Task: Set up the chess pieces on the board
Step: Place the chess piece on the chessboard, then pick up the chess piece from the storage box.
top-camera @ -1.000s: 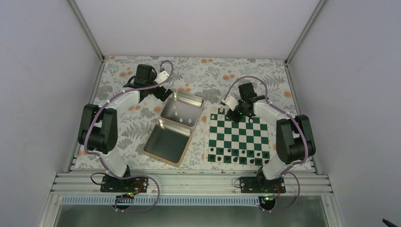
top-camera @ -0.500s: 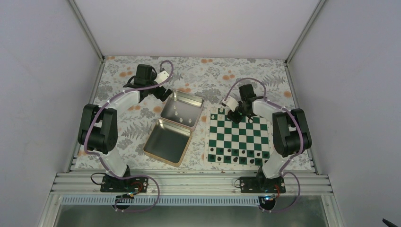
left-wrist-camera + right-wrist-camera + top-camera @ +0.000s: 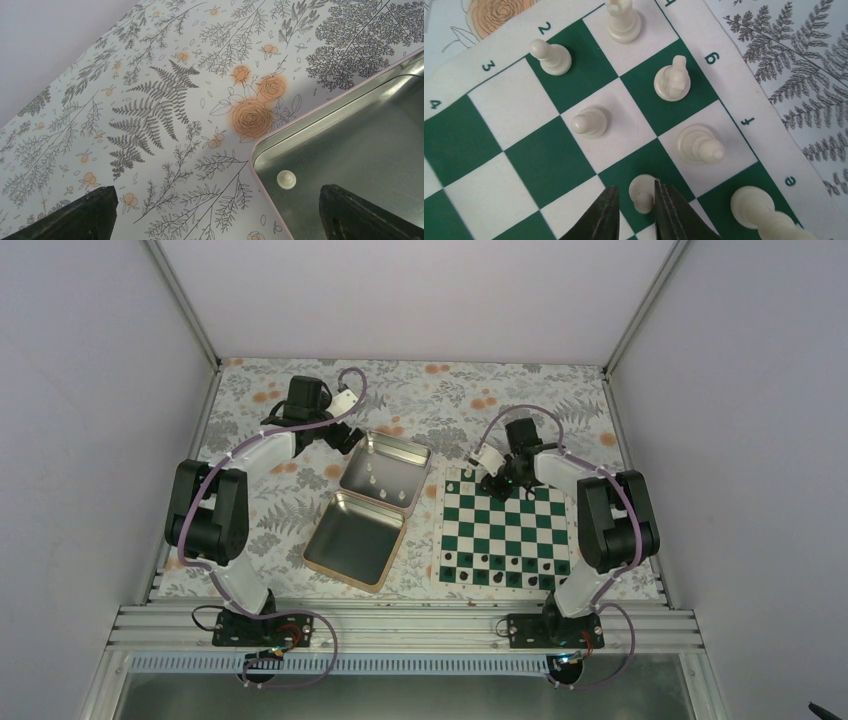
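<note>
Floral tabletop; left hand wide open by tin; right hand slightly open at pawn

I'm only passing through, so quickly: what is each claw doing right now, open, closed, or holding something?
Left claw: open, holding nothing.
Right claw: slightly open at a white pawn standing on the board.

soft, even light falls from overhead, bright without harshness; the chess pieces throw only faint, short shadows on the board. the tin gives back a dull grey sheen, and the overhead view looks slightly soft.
</note>
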`<state>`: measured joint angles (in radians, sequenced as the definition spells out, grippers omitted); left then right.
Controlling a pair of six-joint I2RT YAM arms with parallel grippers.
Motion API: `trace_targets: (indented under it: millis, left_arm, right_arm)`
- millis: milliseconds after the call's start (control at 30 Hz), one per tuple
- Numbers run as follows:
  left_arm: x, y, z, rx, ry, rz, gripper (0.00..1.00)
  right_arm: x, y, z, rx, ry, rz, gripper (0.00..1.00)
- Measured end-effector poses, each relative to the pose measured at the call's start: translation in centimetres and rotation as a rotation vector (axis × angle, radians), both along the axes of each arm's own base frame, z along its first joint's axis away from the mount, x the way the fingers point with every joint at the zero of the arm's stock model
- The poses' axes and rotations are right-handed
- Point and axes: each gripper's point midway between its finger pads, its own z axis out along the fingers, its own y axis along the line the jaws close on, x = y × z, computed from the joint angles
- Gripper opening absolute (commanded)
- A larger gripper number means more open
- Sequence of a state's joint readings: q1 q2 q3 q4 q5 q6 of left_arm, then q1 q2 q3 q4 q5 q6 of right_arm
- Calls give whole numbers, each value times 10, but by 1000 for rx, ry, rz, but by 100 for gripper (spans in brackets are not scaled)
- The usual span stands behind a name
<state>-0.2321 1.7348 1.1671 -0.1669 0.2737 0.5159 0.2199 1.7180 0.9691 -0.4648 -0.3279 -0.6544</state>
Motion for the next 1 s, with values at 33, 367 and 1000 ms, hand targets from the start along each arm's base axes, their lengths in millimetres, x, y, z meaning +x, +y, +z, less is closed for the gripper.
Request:
trace_targets:
  millis: [33,367,1000]
  left_arm:
    - [0,0,0,0,0,0,100]
    - [0,0,0,0,0,-1,100]
    - [0,2,11,8,-29,3,100]
  right_arm:
    - [-1,0,1,-1,2,0,25]
    - [30,13,104,31,-193,13,28]
    - [29,218,75,117,-89,438,29]
